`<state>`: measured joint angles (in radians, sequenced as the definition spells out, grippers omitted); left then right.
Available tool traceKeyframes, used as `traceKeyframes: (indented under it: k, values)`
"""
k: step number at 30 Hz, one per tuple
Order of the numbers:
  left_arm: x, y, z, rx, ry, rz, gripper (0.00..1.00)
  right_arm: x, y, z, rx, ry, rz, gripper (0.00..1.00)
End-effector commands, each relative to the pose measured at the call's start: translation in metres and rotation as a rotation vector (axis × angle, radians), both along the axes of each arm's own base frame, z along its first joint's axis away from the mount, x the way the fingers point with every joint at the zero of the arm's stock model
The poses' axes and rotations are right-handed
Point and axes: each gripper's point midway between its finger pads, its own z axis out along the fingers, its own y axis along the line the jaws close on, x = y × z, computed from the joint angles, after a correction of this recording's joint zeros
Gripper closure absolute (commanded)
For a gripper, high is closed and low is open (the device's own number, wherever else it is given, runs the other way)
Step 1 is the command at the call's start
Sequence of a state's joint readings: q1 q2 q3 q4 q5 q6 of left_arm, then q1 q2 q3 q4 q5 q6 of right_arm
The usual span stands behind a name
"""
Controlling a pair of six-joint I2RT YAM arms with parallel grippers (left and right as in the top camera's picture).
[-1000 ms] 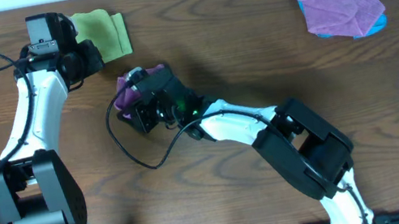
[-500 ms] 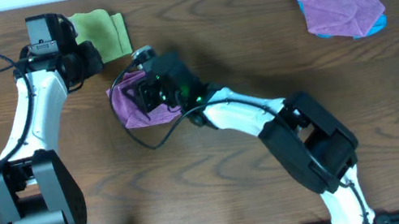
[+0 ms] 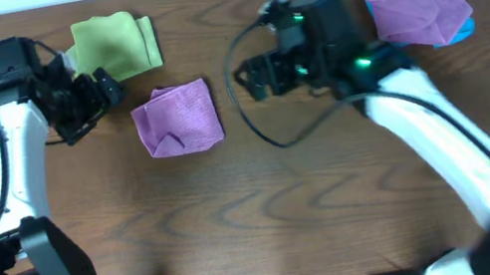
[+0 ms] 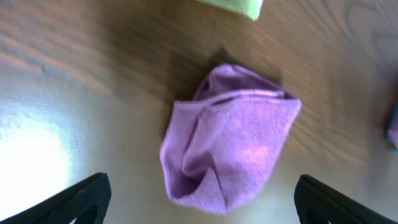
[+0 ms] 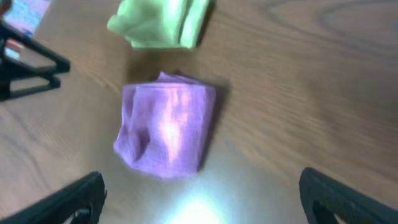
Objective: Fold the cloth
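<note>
The folded purple cloth (image 3: pixel 178 118) lies as a rough square on the wooden table, free of both grippers. My left gripper (image 3: pixel 103 90) stands open just left of it, above the table. In the left wrist view the cloth (image 4: pixel 230 134) shows between and beyond the spread fingertips (image 4: pixel 87 196). My right gripper (image 3: pixel 253 77) is open too, off to the cloth's right. The right wrist view has the cloth (image 5: pixel 166 130) ahead of its wide-apart fingers (image 5: pixel 329 196), with nothing between them.
A folded green cloth (image 3: pixel 115 45) lies at the back left, close behind the purple one. A crumpled purple cloth (image 3: pixel 411 2) sits on something blue (image 3: pixel 461 31) at the back right. The left arm's black gripper (image 5: pixel 25 68) shows at the right wrist view's left edge.
The right gripper has let go of the purple cloth and pulled away to the right. The left gripper has opened and shifted toward the front, off the green cloth. The purple cloth now lies folded.
</note>
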<state>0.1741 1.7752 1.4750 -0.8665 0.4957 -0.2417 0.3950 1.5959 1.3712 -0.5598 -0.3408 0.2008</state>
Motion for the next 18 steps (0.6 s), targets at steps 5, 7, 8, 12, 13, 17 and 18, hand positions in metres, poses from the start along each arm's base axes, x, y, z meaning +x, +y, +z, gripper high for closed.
traceKeyframes:
  k: [5, 7, 8, 12, 13, 17, 18]
  values:
    - [-0.022, -0.011, 0.009, -0.067, 0.065, -0.008, 0.04, -0.056, -0.087, 0.013, -0.152, -0.090, -0.093, 0.01]
    - [-0.028, -0.013, 0.004, -0.073, 0.092, -0.007, 0.04, -0.077, -0.107, 0.007, -0.138, -0.094, -0.144, 0.01]
    - [-0.032, -0.013, 0.000, -0.077, 0.109, -0.007, 0.05, -0.089, -0.117, 0.003, -0.125, -0.098, -0.179, 0.01]
    - [-0.047, -0.020, -0.016, -0.112, 0.165, -0.018, 0.05, -0.133, -0.145, -0.012, -0.060, -0.127, -0.298, 0.01]
    - [-0.051, -0.022, -0.020, -0.124, 0.178, -0.019, 0.05, -0.144, -0.150, -0.014, -0.036, -0.140, -0.328, 0.01]
    - [-0.064, -0.032, -0.041, -0.178, 0.216, -0.026, 0.05, -0.180, -0.159, -0.025, 0.046, -0.172, -0.408, 0.01]
    - [-0.067, -0.035, -0.045, -0.196, 0.220, -0.028, 0.05, -0.186, -0.161, -0.026, 0.064, -0.182, -0.424, 0.01]
